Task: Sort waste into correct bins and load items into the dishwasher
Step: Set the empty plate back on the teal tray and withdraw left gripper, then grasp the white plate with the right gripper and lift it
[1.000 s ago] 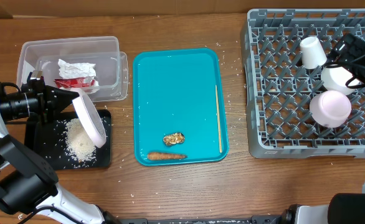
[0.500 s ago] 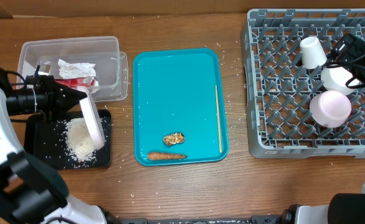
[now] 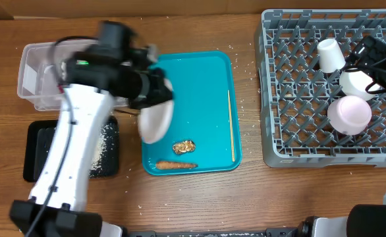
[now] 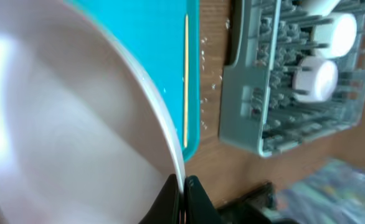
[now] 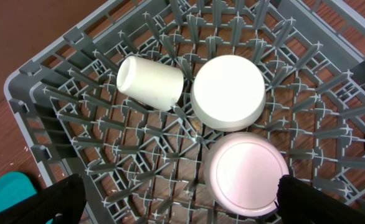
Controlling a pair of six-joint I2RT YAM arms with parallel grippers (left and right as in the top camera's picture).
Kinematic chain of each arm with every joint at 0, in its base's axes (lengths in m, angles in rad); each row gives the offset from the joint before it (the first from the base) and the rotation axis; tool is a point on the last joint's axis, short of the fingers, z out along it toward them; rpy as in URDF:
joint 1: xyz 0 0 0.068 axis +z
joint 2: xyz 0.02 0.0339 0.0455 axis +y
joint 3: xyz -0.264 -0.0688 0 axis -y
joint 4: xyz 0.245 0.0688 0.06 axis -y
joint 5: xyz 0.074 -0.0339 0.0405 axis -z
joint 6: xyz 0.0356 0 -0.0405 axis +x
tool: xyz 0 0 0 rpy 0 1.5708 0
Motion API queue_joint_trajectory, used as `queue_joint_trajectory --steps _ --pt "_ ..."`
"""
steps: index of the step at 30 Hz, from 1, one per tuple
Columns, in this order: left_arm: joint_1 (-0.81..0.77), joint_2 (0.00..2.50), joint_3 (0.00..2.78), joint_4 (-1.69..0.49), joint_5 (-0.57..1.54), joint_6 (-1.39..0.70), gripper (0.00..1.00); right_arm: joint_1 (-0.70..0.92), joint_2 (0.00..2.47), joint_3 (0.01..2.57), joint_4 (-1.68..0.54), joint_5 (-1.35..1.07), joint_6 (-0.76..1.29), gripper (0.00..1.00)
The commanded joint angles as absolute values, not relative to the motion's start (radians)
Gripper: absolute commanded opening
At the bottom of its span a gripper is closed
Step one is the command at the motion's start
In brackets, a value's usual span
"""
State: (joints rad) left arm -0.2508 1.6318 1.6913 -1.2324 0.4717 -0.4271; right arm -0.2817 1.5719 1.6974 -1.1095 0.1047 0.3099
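Over teal tray point(image 3: 199, 99), tilted white plate point(image 3: 155, 122)

The left end effector point(image 3: 153, 99) holds the white plate point(image 3: 156, 120) tilted over the teal tray's point(image 3: 203, 92) left edge.

A wooden table point(image 3: 278, 197) carries a teal tray point(image 3: 199, 85); clear tub point(image 3: 31, 85) and black tray point(image 3: 38, 155) lie to its left, grey dish rack point(image 3: 272, 158) to its right.
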Motion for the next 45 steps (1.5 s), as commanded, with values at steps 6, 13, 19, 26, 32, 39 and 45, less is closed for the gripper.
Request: queue_joint_trajectory --steps 6,13,19,26,32,39,45 --pt "-0.625 1.853 1.715 -0.953 -0.218 -0.632 0.04 -0.284 1.568 1.708 -1.106 0.112 0.311 1.00" --pt "-0.650 2.049 1.715 -0.813 -0.221 -0.604 0.04 -0.284 1.568 1.708 -1.106 0.112 0.311 1.00" --pt "-0.649 2.039 1.734 -0.906 -0.218 -0.519 0.70 -0.284 1.568 1.708 -1.106 0.112 0.311 1.00" --pt "-0.546 1.910 2.000 -1.195 -0.302 -0.575 0.73 -0.284 1.568 1.708 -1.106 0.112 0.311 1.00" --pt "-0.093 1.767 2.060 -1.327 -0.242 -0.636 1.00 -0.284 1.568 1.708 -1.029 0.064 0.316 1.00" --pt "0.183 1.798 2.046 -1.435 -0.147 -0.636 1.00 -0.277 1.568 1.708 -0.961 -0.538 0.423 1.00" --pt "0.202 1.806 2.046 -1.436 -0.148 -0.636 1.00 0.134 1.630 1.707 -0.929 -0.367 0.284 1.00"
